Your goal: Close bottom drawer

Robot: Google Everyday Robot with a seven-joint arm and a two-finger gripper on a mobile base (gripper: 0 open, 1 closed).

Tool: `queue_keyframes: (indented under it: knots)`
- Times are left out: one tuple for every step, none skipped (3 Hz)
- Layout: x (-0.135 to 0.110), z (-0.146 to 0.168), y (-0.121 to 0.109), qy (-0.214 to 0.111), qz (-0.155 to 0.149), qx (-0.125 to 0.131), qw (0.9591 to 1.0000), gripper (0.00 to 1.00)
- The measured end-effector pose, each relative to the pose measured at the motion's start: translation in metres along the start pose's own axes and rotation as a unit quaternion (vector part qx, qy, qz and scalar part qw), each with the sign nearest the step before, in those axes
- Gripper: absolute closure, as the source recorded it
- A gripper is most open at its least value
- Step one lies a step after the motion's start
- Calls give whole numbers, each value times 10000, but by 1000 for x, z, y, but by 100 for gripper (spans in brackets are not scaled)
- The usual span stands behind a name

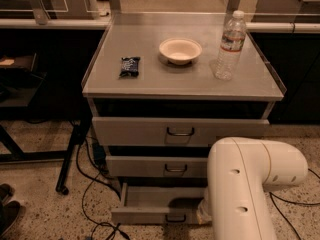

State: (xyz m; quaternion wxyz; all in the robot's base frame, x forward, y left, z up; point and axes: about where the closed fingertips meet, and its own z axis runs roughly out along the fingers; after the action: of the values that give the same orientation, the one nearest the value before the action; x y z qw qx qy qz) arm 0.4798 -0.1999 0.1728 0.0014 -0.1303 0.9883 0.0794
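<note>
— Where is the bottom drawer (159, 203) sitting?

— It is sitting lowest in the grey cabinet (150, 84), just above the speckled floor (35, 194). It is standing open, jutting out further than the two drawers above it, so its pale inside is showing. Its small dark wire handle (176, 218) is showing on the front panel.

— And the gripper, what is it doing?

— The gripper is hiding from the camera. The big white arm (245, 184) is filling the lower right corner and covering the right end of the bottom drawer's front. A pale stub (202, 215) is poking out at the arm's lower left edge, just beside the drawer front. The gripper is closed, but I cannot tell whether it is holding anything.

— What are the other drawers doing?

— The middle drawer (150, 166) and the top drawer (145, 130) are sitting further in, each with a dark gap above it.

— Is anything lying on top?

— A cream bowl (180, 50) is resting near the middle, a clear water bottle (229, 46) is standing upright to its right, and a dark snack packet (130, 66) is lying flat to its left, all well apart. Black cables (87, 181) are trailing over the floor left of the drawers
</note>
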Motion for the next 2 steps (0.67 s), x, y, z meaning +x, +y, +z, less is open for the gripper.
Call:
queue_keyframes:
  knots:
    - [-27, -5, 5, -353, 9, 5, 9994, 100]
    - [-58, -8, 8, -724, 15, 7, 9974, 100]
